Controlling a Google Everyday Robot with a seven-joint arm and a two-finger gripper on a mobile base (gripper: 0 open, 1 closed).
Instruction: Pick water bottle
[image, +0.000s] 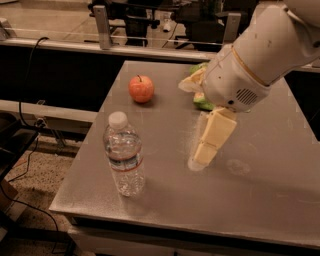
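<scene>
Water bottle (124, 155): clear, ribbed, white cap, red-edged label band, upright on the table (260, 200). Your claw (199, 159) hangs nearby; it's open.

A grey table (265, 200) carries three things. A red apple (141, 88) sits near its far edge. The water bottle (124, 157) stands upright, nearer the camera than the apple. A green bag (201, 101) lies right of the apple, partly hidden. The gripper (201, 156) hangs low over the tabletop, right of the apple and nearer.

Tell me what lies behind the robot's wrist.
A green bag, mostly covered by the wrist; only small green edges show. The gripper hangs low over the table, apart from the water bottle.
</scene>
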